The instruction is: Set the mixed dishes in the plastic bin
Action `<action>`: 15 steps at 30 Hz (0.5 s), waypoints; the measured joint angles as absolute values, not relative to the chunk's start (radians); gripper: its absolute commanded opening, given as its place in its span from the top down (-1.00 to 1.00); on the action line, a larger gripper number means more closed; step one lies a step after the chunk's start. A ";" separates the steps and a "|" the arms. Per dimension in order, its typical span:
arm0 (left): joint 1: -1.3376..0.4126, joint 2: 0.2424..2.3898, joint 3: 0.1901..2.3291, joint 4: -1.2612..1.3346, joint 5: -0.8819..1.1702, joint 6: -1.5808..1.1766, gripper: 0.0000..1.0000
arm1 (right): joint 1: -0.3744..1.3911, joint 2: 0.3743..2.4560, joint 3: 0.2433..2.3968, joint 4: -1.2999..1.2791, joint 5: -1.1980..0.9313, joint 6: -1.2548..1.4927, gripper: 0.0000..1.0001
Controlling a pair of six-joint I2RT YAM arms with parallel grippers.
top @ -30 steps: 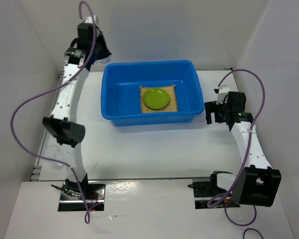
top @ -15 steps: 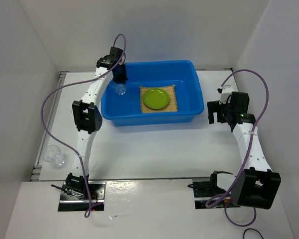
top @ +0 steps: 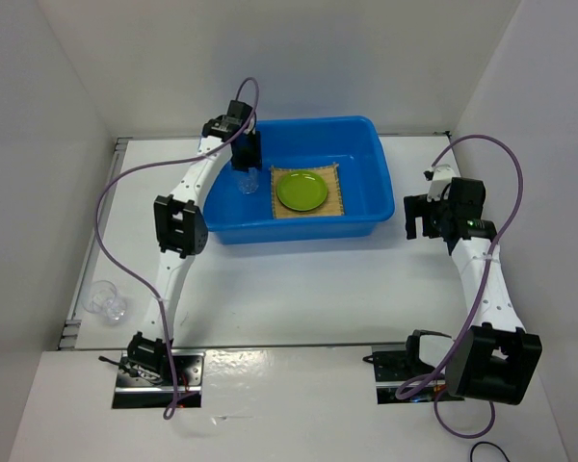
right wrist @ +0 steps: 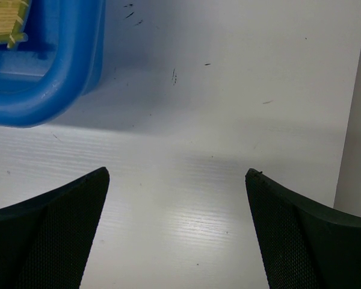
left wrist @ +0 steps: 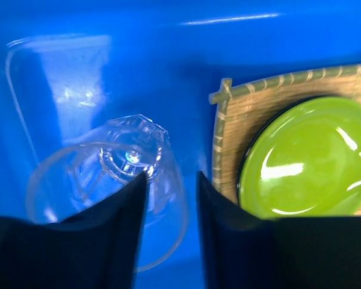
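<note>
Two small clear drinking glasses are in sight. Nearest us, one clear glass [top: 106, 300] sits alone on the white table [top: 299, 289], close to its left edge and well apart from everything else. Farther in on the right, the right gripper [top: 419, 219] hangs above bare table just beside the right end of the large bright blue rectangular plastic bin [top: 289, 229]. Its jaws are spread wide with nothing between them.

Beyond that, inside the bin, we see the tan woven square bamboo mat [top: 335, 204] lying flat on the floor, right of the middle. The small round lime-green plate [top: 302, 191] rests on it. Just left of the mat, the second clear glass [top: 248, 181] is on the bin floor, mouth facing up. The left gripper [left wrist: 170, 177] reaches down into the bin over that glass. Its fingers [left wrist: 108, 241] are parted a little way, with the glass's wall in the gap between them. We cannot tell whether either finger touches it.
</note>
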State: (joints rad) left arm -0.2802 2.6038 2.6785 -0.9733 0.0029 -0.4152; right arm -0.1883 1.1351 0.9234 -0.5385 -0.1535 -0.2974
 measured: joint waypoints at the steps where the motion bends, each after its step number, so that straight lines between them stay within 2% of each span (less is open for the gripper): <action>1: -0.280 2.603 2.680 -0.973 0.002 -0.417 -0.18 | -0.189 1.135 0.923 -0.539 -0.154 -0.297 -0.96; 3: -0.281 2.600 2.684 -0.981 -0.017 -0.412 -0.49 | -0.189 1.135 0.923 -0.539 -0.154 -0.297 -0.96; 5: -0.285 2.587 2.689 -0.998 -0.072 -0.401 -0.61 | -0.189 1.135 0.923 -0.538 -0.154 -0.297 -0.96; 6: -0.290 2.574 2.689 -1.010 -0.119 -0.395 -0.61 | -0.189 1.135 0.923 -0.538 -0.154 -0.297 -0.96; 8: -0.300 2.527 2.689 -1.033 -0.213 -0.388 -0.85 | -0.189 1.136 0.923 -0.539 -0.154 -0.297 -0.96; 10: -0.313 2.455 2.687 -1.065 -0.319 -0.400 -1.00 | -0.189 1.136 0.923 -0.539 -0.154 -0.297 -0.96; 13: -0.329 2.283 2.626 -1.115 -0.475 -0.460 -1.00 | -0.189 1.136 0.923 -0.538 -0.154 -0.297 -0.96; 15: -0.336 2.108 2.493 -1.129 -0.594 -0.543 -1.00 | -0.189 1.136 0.923 -0.539 -0.154 -0.299 -0.96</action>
State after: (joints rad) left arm -0.3359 2.1078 2.4928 -1.1294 -0.5938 -0.5426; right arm -0.1890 1.1362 0.9234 -0.5388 -0.1543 -0.2989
